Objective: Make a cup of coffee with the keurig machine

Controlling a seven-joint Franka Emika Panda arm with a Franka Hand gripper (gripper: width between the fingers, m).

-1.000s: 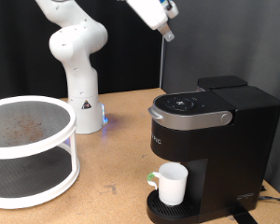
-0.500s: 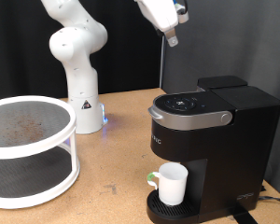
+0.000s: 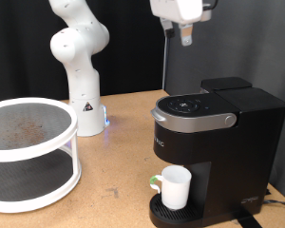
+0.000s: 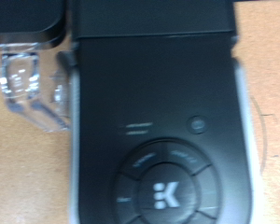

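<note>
The black keurig machine (image 3: 218, 142) stands on the wooden table at the exterior view's right, with its silver-grey lid handle (image 3: 195, 121) down. The white mug (image 3: 174, 187) stands on the machine's round drip tray (image 3: 158, 215), under the spout. My gripper (image 3: 187, 38) hangs high above the machine near the exterior view's top, pointing down, open and empty. The wrist view looks straight down on the machine's top and its button panel (image 4: 163, 182). The machine's clear water tank shows at that picture's left edge, under its black lid.
A white two-tier round rack (image 3: 28, 152) stands at the exterior view's left. The arm's white base (image 3: 83, 85) is behind it, at the table's back. A dark cable (image 3: 275, 199) runs off the machine's right side. Bare wood lies between the rack and the machine.
The gripper has moved towards the exterior view's right and turned from a slant to pointing straight down above the machine. The mug and the machine have not moved.
</note>
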